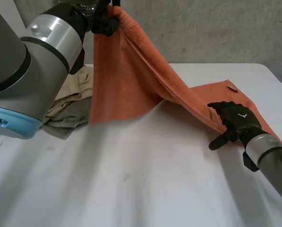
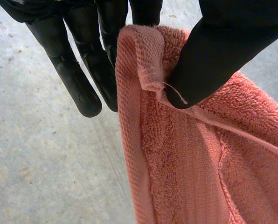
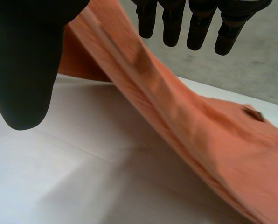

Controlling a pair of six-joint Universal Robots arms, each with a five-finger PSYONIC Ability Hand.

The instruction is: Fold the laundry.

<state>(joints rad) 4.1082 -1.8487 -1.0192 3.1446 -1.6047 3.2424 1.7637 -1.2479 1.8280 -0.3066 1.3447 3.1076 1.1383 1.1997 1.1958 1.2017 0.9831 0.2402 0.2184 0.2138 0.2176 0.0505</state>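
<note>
Salmon-orange terry towel (image 1: 127, 80) hangs from the high left hand (image 1: 105, 21), its far end on the white counter (image 1: 131, 189) | left fingers (image 2: 78, 79) and thumb pinch a hemmed corner, lifting the cloth open | right hand (image 1: 235, 120) sits low on the taut edge with fingers spread and thumb apart, likely to trace toward the next corner | crumpled beige clothes pile (image 1: 72, 101) lies beside

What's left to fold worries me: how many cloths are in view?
3: an orange towel held by the left hand; a beige cloth and a grey-green cloth heaped by the left arm, which may hide more.
</note>
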